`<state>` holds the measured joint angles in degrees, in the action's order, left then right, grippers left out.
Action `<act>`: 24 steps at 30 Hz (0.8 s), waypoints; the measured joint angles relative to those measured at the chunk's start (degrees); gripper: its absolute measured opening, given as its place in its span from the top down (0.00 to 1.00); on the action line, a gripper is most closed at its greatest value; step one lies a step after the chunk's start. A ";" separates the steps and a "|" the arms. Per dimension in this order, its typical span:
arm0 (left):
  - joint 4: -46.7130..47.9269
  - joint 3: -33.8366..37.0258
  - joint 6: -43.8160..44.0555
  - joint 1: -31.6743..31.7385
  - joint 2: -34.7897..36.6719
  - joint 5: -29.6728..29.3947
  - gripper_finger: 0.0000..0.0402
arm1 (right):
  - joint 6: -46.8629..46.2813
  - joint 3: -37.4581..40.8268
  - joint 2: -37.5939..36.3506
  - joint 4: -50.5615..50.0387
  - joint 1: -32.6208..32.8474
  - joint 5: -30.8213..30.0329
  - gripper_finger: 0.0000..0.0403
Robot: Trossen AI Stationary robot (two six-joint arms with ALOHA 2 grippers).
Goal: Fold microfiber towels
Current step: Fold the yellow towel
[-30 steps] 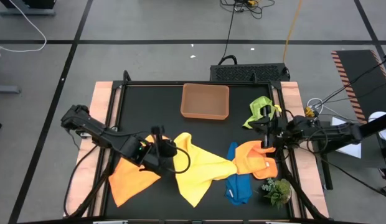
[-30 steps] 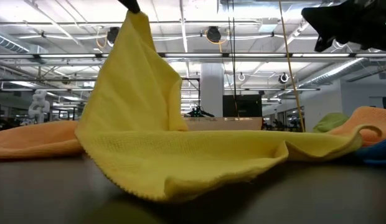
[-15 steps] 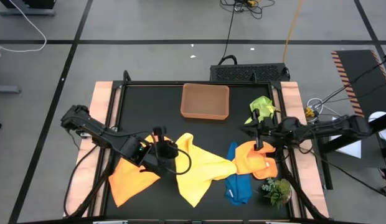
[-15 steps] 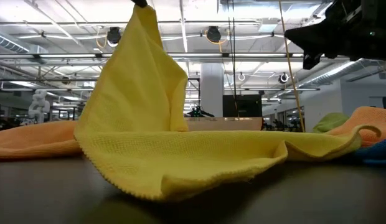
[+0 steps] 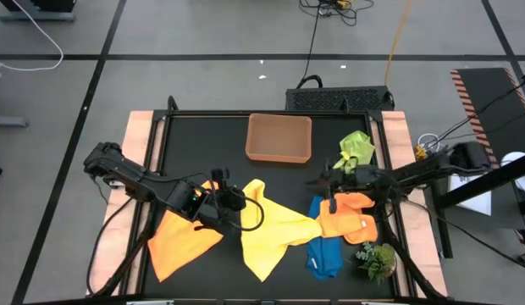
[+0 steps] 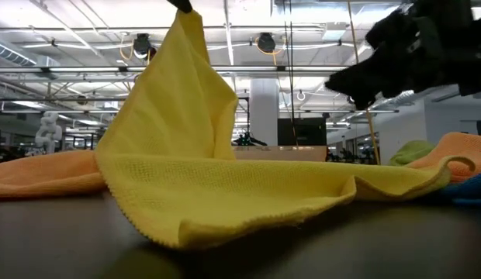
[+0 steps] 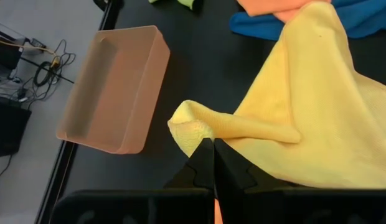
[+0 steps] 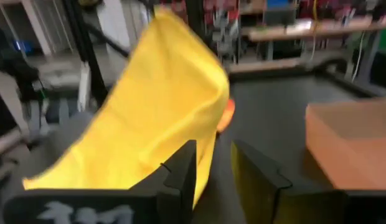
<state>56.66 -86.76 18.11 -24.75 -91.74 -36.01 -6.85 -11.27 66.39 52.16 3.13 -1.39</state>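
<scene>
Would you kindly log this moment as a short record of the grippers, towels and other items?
left gripper: shut on yellow towel, its corner lifted
right gripper: open, above the table, holding nothing
orange towels: one at left, one at right
blue towel: partly under the yellow and right orange ones
green towel: crumpled, right of tray
tray: empty
plant: near right corner
</scene>
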 joint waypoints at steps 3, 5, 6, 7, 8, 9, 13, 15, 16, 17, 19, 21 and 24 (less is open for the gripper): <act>-0.02 0.00 0.02 0.00 0.00 0.02 1.00 | 0.00 -3.86 7.37 -0.07 0.74 0.02 0.72; -0.01 0.00 0.02 -0.01 0.00 0.14 1.00 | -0.02 -6.44 12.13 0.19 1.00 0.04 0.71; 0.00 0.00 0.04 0.00 0.00 0.24 1.00 | -0.01 -7.63 14.45 -0.02 1.11 0.04 0.71; 0.00 0.00 0.04 0.00 0.00 0.59 1.00 | -0.01 -8.88 16.78 -0.07 1.21 0.12 0.71; 0.00 0.00 0.05 0.00 0.00 0.95 1.00 | -0.01 -10.08 18.87 0.17 1.38 0.37 0.71; 0.00 0.00 0.07 0.00 0.00 1.25 1.00 | 0.00 -11.14 20.82 0.64 1.49 1.04 0.71; 0.00 0.00 0.10 -0.02 0.00 1.42 1.00 | -0.11 -15.23 28.27 4.19 1.56 5.56 0.71; 0.00 0.00 0.17 0.00 0.00 1.42 1.00 | -0.20 -17.20 31.71 5.70 1.60 7.29 0.71; 0.00 0.00 0.15 0.00 0.00 1.42 1.00 | -0.20 -18.13 33.24 6.09 1.77 7.56 0.71; 0.00 0.00 0.17 -0.01 0.00 1.42 1.00 | -0.19 -18.98 34.63 6.29 1.92 7.56 0.71; 0.00 0.01 0.15 0.00 0.00 1.42 1.00 | 0.03 -20.90 37.56 6.31 2.44 7.59 0.71; 0.00 0.02 0.15 0.00 0.00 1.42 1.00 | 1.32 -22.86 40.33 6.21 3.23 7.61 0.71; 0.00 0.02 0.15 0.00 0.00 1.44 1.00 | 4.72 -25.78 44.17 6.19 4.65 7.28 0.71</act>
<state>56.66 -86.74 18.26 -24.75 -91.74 -34.57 -2.13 -37.04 110.56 58.35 7.78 5.90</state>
